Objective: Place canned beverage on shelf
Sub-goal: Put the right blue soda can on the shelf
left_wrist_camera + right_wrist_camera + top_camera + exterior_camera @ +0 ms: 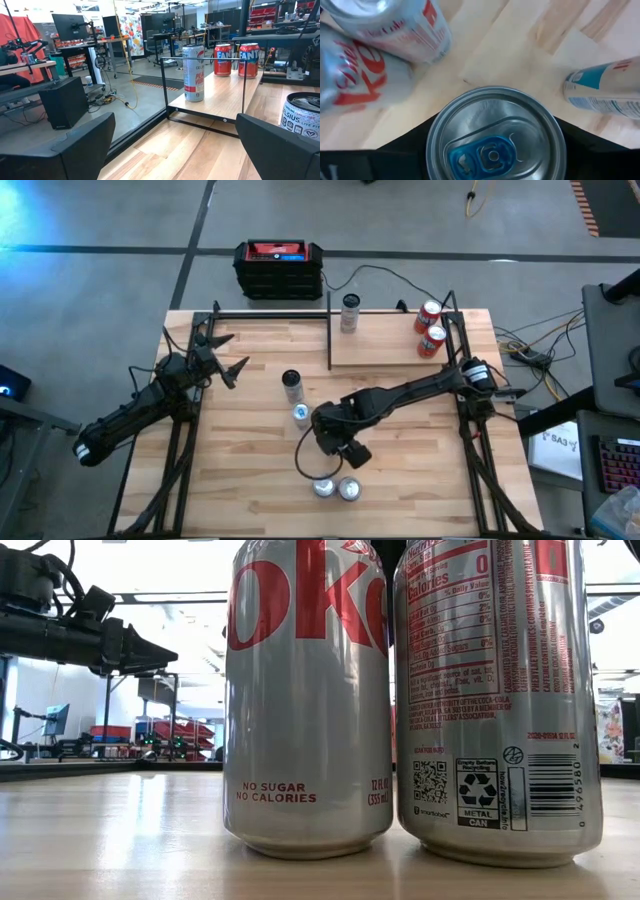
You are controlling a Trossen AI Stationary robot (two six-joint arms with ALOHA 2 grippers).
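Right gripper (pixel 333 442), frame centre, is clamping a silver blue-tabbed aluminium can (pixel 495 135); left gripper (pixel 226 356) is hanging wide open, empty, upper left

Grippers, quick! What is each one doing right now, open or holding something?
Left gripper: open, fingers spread, holding nothing.
Right gripper: shut on a can with a blue tab.

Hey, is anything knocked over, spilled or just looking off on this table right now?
Nothing stands out. Every can stands upright: three on the small light wood shelf, two silver Diet Coke cans near the table's front edge, two slim cans mid-table. The right gripper grips a blue-tabbed silver can. No spill or dent shows.
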